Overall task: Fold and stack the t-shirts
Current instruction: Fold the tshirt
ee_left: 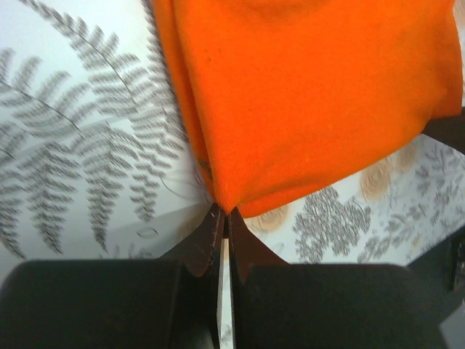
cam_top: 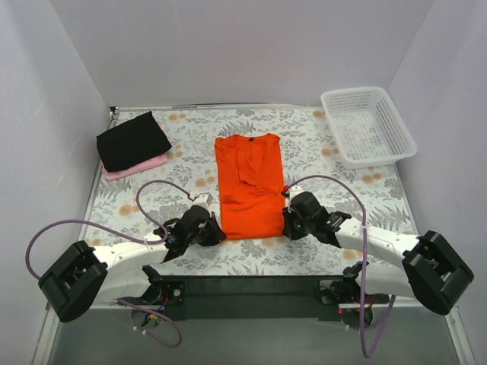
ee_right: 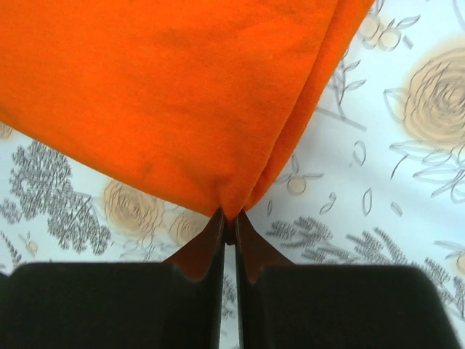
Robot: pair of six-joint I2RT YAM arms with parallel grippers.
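An orange t-shirt (cam_top: 249, 186) lies in the middle of the table, folded lengthwise into a tall strip. My left gripper (cam_top: 215, 230) is shut on its near left corner; in the left wrist view the cloth (ee_left: 312, 94) is pinched at the fingertips (ee_left: 225, 216). My right gripper (cam_top: 284, 223) is shut on the near right corner, where the orange cloth (ee_right: 182, 94) gathers into the closed tips (ee_right: 229, 218). A folded black t-shirt (cam_top: 132, 141) rests on a folded pink t-shirt (cam_top: 137, 167) at the back left.
A white mesh basket (cam_top: 367, 125) stands at the back right. The table carries a floral-patterned cloth (cam_top: 342, 190). White walls close in on the left, back and right. Purple cables loop over both arms.
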